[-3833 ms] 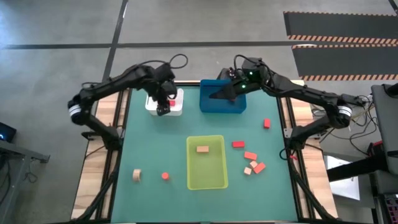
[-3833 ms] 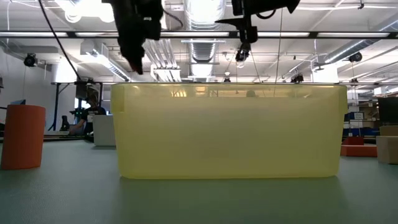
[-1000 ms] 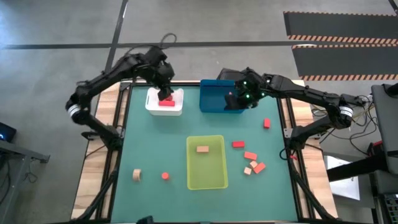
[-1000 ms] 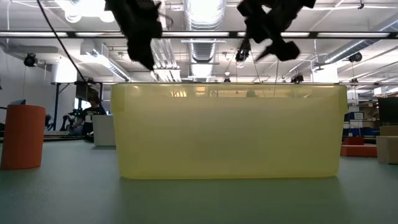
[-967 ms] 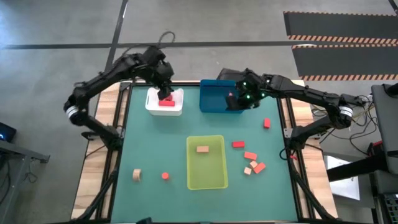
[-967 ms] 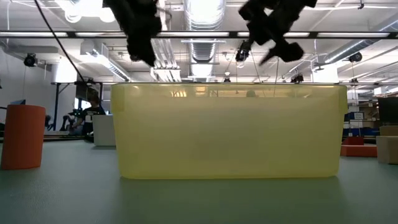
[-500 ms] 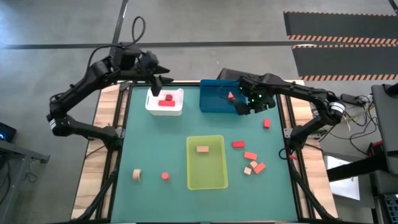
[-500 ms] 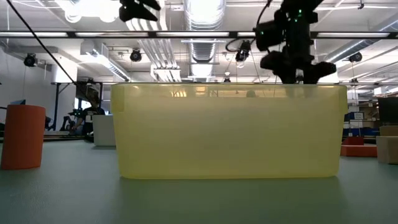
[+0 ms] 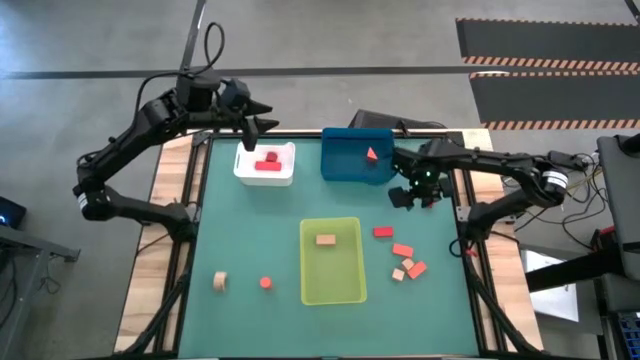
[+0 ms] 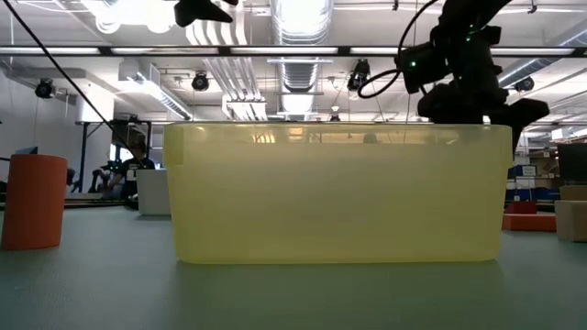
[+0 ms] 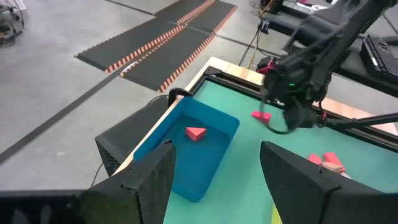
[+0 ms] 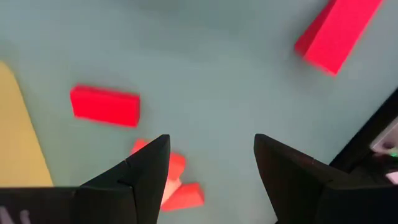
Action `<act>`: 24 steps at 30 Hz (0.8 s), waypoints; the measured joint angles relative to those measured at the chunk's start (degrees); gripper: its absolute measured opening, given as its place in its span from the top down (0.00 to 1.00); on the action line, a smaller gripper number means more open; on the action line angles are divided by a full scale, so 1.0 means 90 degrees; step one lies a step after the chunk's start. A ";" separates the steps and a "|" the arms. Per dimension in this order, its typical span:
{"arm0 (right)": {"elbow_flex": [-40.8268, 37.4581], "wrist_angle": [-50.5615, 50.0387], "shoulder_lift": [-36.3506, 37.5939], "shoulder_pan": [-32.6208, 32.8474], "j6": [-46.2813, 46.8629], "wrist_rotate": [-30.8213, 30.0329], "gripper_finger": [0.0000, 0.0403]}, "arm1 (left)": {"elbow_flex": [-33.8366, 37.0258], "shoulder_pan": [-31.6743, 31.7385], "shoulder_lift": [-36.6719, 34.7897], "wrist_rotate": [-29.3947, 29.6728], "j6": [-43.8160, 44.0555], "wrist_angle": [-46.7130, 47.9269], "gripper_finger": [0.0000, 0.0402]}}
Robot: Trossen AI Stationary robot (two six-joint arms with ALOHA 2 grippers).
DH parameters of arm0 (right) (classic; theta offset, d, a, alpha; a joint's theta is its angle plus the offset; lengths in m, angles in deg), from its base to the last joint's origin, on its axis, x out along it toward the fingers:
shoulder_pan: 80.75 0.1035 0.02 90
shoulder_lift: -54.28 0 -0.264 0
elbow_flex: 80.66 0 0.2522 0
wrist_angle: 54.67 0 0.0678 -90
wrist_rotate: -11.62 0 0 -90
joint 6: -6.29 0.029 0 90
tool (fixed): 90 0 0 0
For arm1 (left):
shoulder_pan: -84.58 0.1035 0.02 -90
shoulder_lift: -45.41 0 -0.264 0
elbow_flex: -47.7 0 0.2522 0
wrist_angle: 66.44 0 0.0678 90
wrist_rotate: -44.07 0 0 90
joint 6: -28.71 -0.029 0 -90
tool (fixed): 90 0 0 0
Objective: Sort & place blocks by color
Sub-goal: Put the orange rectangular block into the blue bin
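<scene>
My left gripper hangs open, high over the table's far left corner, just beyond the white bin, where deep red blocks lie. My right gripper is open over bare table, nearer than the blue bin, which holds a coral wedge. Nearest to it are one red block and another red block. Coral and tan blocks lie nearer still. A tan block rests in the yellow-green bin.
A tan block and a small red block lie on the near left of the mat. The yellow-green bin fills the low view. Bare mat lies between the bins and along the left side.
My left gripper has risen from the white bin and drawn back toward the table's far left corner. My right gripper has swung from over the blue bin toward the near right, down over the mat by the red blocks. The coral wedge now shows in the blue bin.
</scene>
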 joint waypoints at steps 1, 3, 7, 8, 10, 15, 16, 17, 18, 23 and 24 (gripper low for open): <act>-0.0045 0.0049 0.0041 0.0161 0.0087 0.0067 0.44 | 0.0000 0.0003 0.0031 0.0002 0.0000 0.0000 0.46; -0.0110 0.0098 0.0082 0.0529 0.0244 0.0163 0.44 | 0.0000 0.0003 0.0099 0.0002 -0.0002 0.0001 0.46; -0.0163 0.0295 0.0081 0.1385 0.0441 0.0265 0.44 | 0.0000 0.0003 0.0223 0.0002 -0.0002 0.0003 0.46; -0.0165 0.0363 0.0078 0.1633 0.0349 0.0261 0.44 | 0.0000 0.0003 0.0252 0.0002 -0.0002 0.0003 0.46; -0.0170 0.0580 0.0078 0.2123 -0.0027 0.0239 0.44 | 0.0000 0.0003 0.0297 0.0001 -0.0003 0.0000 0.46; -0.0173 0.0920 0.0078 0.3309 -0.1661 -0.0804 0.44 | 0.0000 0.0003 0.0363 0.0002 -0.0113 0.0003 0.46; -0.0176 0.0956 0.0078 0.3548 -0.2049 -0.1141 0.44 | 0.0000 0.0003 0.0363 0.0002 -0.0123 0.0003 0.46; -0.0193 0.0952 0.0078 0.3773 -0.2362 -0.1468 0.44 | 0.0000 0.0003 0.0363 0.0001 -0.0124 0.0001 0.46; -0.0222 0.0946 0.0078 0.3956 -0.2594 -0.1742 0.44 | 0.0000 0.0003 0.0363 0.0000 -0.0124 0.0000 0.46; -0.0433 0.1675 0.0078 0.4273 -0.2717 -0.1867 0.44 | 0.0000 -0.0002 0.0348 0.0002 -0.0124 0.0003 0.46; -0.0506 0.1836 0.0078 0.4299 -0.2636 -0.1872 0.44 | 0.0000 -0.0002 0.0343 0.0000 -0.0124 0.0000 0.46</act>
